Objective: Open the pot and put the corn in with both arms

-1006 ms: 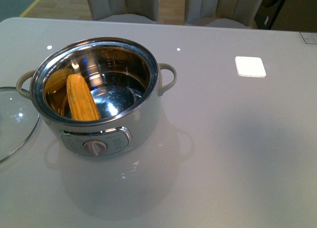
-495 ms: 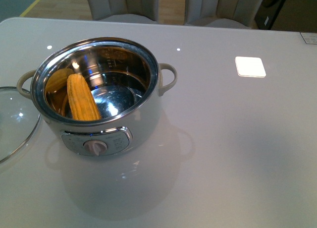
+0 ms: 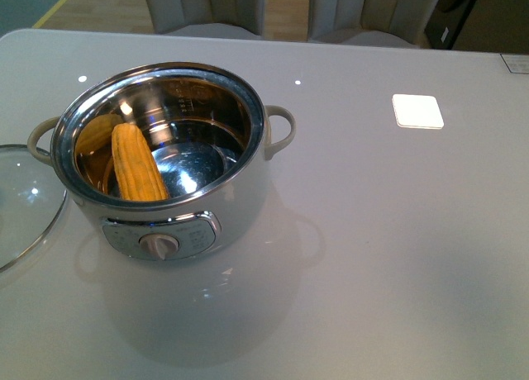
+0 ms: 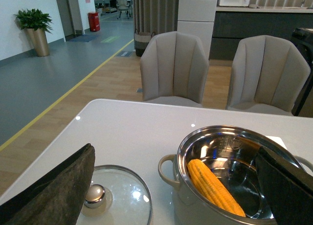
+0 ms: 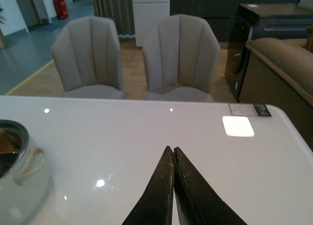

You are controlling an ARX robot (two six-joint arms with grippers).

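Observation:
The white pot (image 3: 240, 206) stands open on the table, left of centre in the front view. One yellow-orange corn (image 3: 137, 165) cob leans inside its steel bowl against the left wall, and its reflection shows on the steel. Neither arm appears in the front view. In the left wrist view my left gripper (image 4: 174, 150) is open and empty. Its two dark fingers (image 4: 54, 191) frame the pot (image 4: 182, 154) and the corn (image 4: 212, 186) from some distance. My right gripper (image 5: 172, 149) is shut on nothing above bare table, with the pot (image 5: 22, 183) off to one side.
The round glass lid (image 3: 25, 202) with a steel knob (image 4: 94, 195) lies flat on the table beside the pot's left handle. A white square (image 3: 417, 111) sits on the table at the far right. Two grey chairs (image 4: 173, 68) stand behind the table's far edge.

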